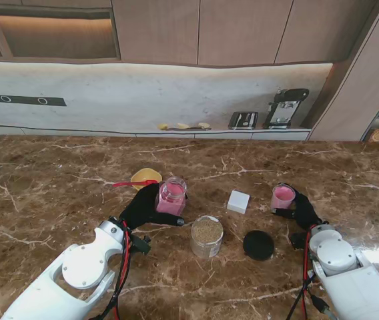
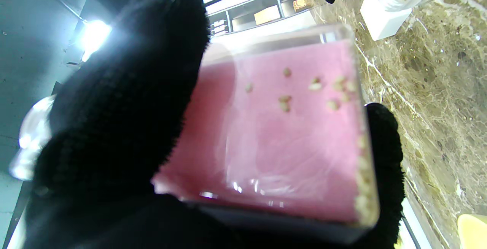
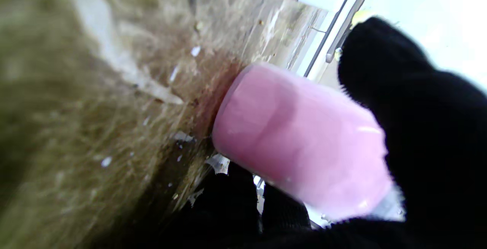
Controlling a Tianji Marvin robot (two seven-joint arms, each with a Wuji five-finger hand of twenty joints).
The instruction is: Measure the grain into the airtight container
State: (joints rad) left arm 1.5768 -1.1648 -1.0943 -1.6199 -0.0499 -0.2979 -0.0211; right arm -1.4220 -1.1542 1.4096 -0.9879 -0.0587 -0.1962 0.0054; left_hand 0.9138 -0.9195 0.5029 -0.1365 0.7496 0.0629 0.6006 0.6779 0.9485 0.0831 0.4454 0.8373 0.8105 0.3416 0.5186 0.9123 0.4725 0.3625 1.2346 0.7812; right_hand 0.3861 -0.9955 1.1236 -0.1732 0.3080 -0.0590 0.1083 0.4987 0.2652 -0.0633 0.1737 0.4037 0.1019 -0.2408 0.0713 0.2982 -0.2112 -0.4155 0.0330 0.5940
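Only left wrist cam showed stray grains inside the pink container [image 2: 274,135], frame centre. 2 pink vessels, 1 each: left robot hand [image 1: 151,207] grasping container, right robot hand [image 1: 301,210] grasping pink cup [image 1: 282,197]; 1 grain jar [image 1: 207,236].

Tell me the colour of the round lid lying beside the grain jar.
Black lid, clearest in the stand view.

worktop [image 1: 56,180]: polished brown marble-look stone, glossy, pale veins. both hands in black knit cloth gloves, matt and fuzzy, left hand [image 1: 146,207], right hand [image 1: 303,210]. left pink container [image 1: 172,196]: clear glossy plastic walls, pink inside, grains stuck to it. right pink cup [image 1: 283,197]: smooth plastic, soft sheen. grain jar [image 1: 207,237]: clear, glass or plastic, cannot tell. black lid [image 1: 258,245]: matt. white block [image 1: 239,201]: smooth matt. arm shells glossy white plastic.
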